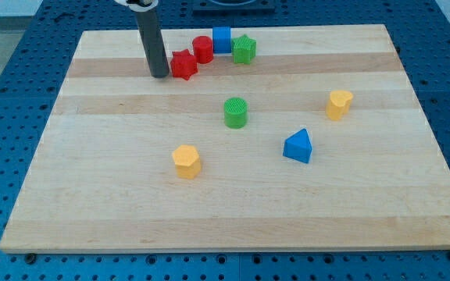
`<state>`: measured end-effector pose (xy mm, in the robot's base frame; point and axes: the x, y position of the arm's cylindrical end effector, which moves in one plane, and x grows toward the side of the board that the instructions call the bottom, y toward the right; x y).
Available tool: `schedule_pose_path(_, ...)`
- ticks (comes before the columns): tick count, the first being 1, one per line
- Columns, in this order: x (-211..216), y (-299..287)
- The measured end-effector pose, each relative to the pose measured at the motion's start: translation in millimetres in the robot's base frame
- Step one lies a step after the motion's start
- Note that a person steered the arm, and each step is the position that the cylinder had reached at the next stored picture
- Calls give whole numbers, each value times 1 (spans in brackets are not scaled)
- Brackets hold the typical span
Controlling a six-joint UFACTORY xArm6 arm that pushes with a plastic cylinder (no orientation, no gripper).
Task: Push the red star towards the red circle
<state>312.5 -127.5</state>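
The red star (183,64) lies near the view's top on the wooden board, just below and left of the red circle (202,48), nearly touching it. My tip (160,75) stands just left of the red star, close to or touching its left side. The rod rises from there to the view's top edge.
A blue cube (222,39) sits right of the red circle, with a green star (244,49) beside it. A green cylinder (235,112) is mid-board. A blue triangle (298,146), a yellow block (338,104) and another yellow block (186,161) lie lower. The wooden board (92,203) rests on a blue table.
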Motion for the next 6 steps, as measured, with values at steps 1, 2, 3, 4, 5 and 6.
schedule_pose_path(1, -2, 10)
schedule_pose_path(2, -6, 10)
schedule_pose_path(3, -10, 10)
schedule_pose_path(4, -10, 10)
schedule_pose_path(5, 16, 1)
schedule_pose_path(6, 62, 6)
